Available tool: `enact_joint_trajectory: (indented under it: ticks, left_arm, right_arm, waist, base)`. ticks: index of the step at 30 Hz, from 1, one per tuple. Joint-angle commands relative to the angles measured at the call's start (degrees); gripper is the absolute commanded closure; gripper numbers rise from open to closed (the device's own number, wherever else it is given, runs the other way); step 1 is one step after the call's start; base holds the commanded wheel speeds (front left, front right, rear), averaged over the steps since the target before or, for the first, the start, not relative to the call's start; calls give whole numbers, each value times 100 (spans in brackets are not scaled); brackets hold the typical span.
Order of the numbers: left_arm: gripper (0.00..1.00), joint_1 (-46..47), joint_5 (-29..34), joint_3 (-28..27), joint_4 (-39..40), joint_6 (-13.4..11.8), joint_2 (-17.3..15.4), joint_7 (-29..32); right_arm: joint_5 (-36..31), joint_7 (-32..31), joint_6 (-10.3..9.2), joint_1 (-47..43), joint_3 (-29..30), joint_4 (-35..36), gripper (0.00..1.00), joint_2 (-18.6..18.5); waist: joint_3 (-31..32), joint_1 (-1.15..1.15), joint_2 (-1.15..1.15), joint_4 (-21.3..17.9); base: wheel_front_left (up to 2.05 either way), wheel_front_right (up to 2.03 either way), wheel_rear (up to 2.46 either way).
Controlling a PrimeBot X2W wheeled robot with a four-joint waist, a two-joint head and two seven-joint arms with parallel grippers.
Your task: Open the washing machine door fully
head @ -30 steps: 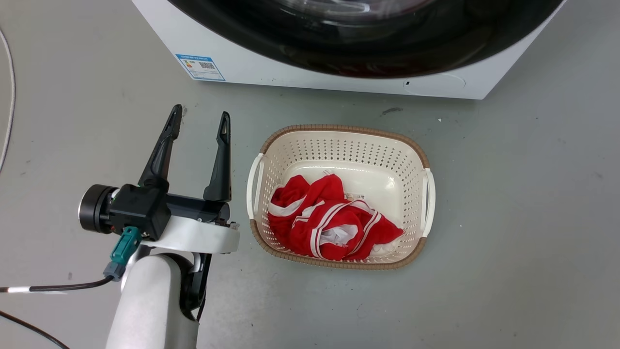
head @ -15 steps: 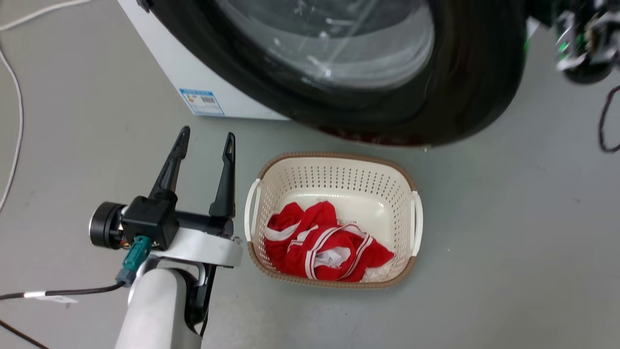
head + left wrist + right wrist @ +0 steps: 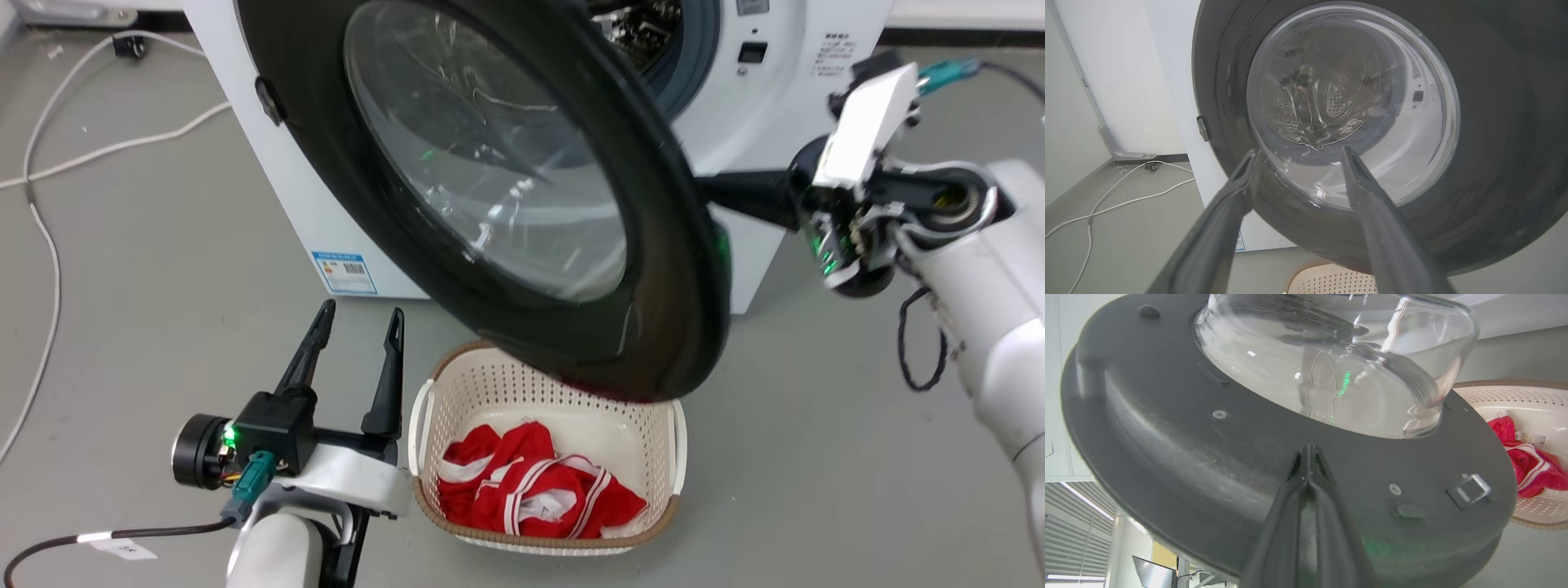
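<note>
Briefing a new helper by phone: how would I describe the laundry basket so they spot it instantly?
Start at the white front-loading washing machine with its round glossy black door swung open. On the grey floor below that door's lower edge sits a cream perforated basket with a brown woven rim; it alone holds a crumpled red-and-white garment.

Your grey concrete floor (image 3: 816,457) carries: white boxy washing machine (image 3: 775,98); cream perforated plastic basket (image 3: 498,384) just in front of the machine; thin white cables (image 3: 131,143) trailing left of it.
</note>
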State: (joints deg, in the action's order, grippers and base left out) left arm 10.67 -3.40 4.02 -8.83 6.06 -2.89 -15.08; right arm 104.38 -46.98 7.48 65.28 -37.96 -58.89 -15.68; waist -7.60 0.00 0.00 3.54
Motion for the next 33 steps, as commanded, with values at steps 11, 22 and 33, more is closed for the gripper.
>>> enact_joint_trajectory:
  ticks: [11, 22, 33]
  left_arm:
    - [0, -243, 26, 89, -139, 27, 3, -14]
    - [0, -330, 0, 114, -182, 37, 3, -14]
    - [0, -365, -45, 149, -233, 27, 3, -13]
  right_arm:
    - [202, -253, 1, -968, -149, 952, 100, 279]
    - [333, -315, 1, -1651, -471, 1988, 100, 320]
    - [360, 725, 1, -2075, -417, 2678, 100, 128]
  waist:
    - [484, 0, 0, 82]
    - [606, 0, 0, 112]
    - [658, 0, 0, 82]
  base:
    - [0, 0, 0]
    - [0, 0, 0]
    - [0, 0, 0]
